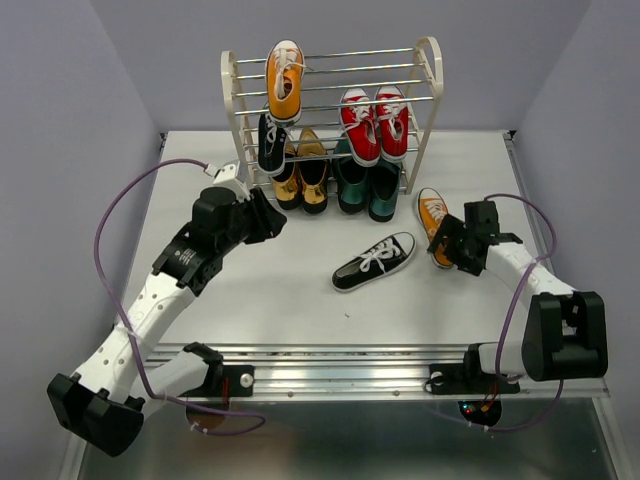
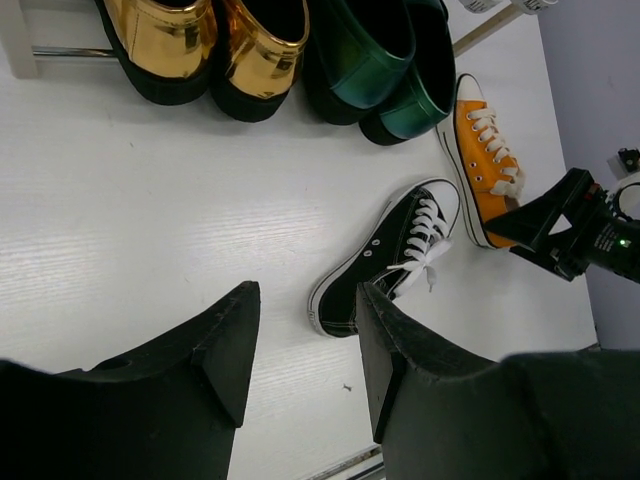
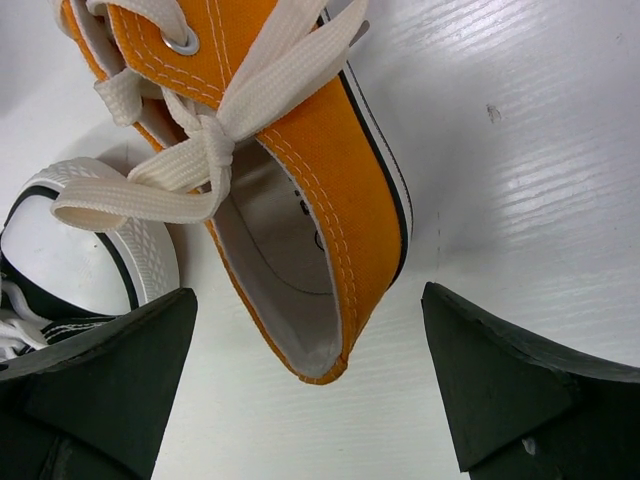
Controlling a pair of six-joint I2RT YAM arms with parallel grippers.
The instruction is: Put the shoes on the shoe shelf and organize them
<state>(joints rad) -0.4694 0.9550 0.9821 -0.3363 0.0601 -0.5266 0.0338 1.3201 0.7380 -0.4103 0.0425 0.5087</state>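
White table (image 1: 290, 300), shoe shelf (image 1: 325, 100), gold pair (image 1: 300, 182) on its lowest tier

- White table (image 1: 280, 300), bare across most of its top.
- Shoe shelf (image 1: 430, 60) stands at the far edge.
- Gold pair (image 1: 313, 185) and dark green pair (image 1: 352, 185) sit side by side on its lowest tier.
- Black sneaker (image 1: 374, 261) lies mid-table, with an orange sneaker (image 1: 432, 210) near it on the right arm's side.
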